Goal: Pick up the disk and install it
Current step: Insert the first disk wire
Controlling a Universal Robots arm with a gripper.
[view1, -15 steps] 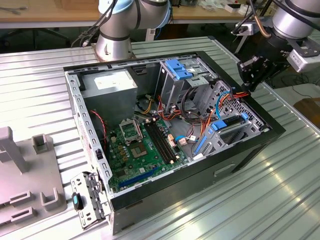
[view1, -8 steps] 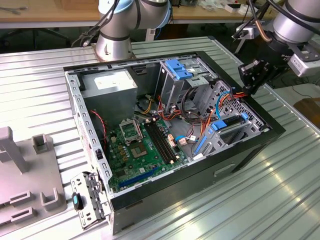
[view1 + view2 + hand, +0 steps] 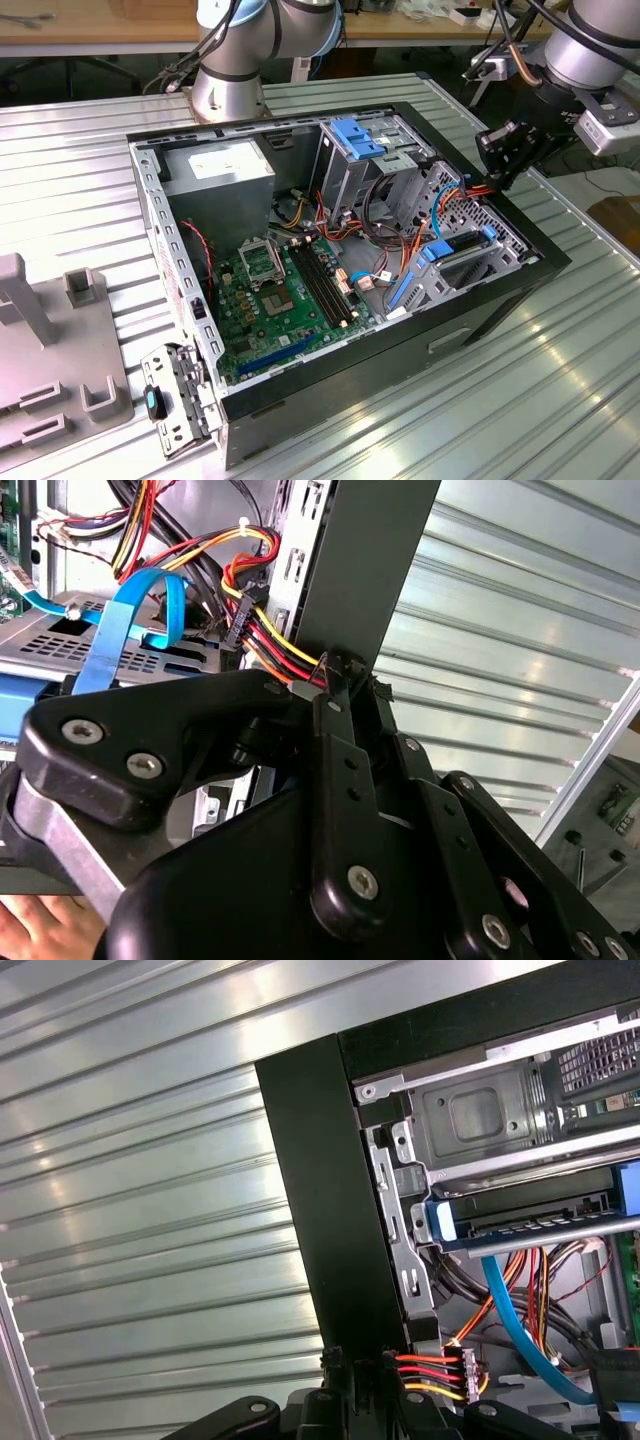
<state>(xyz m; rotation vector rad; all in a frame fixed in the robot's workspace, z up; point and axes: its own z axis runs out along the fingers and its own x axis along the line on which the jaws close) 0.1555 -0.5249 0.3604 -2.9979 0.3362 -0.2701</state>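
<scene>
The disk, grey metal with a blue carrier rail, lies inside the open computer case in the drive bay on the exterior view's right. The first wrist view shows its blue rail end in the bay behind the case wall. My black gripper hangs over the case's edge on the exterior view's right, above and behind the disk and apart from it. In both wrist views its fingers stand close together, part open, right beside a bundle of red, orange and yellow wires. I cannot tell whether they touch the wires.
The case sits on a ribbed metal table. A second arm's base stands behind it. A blue latch tops the silver drive cage. A grey fixture and a loose bracket lie at the exterior view's left. A hand shows by the gripper.
</scene>
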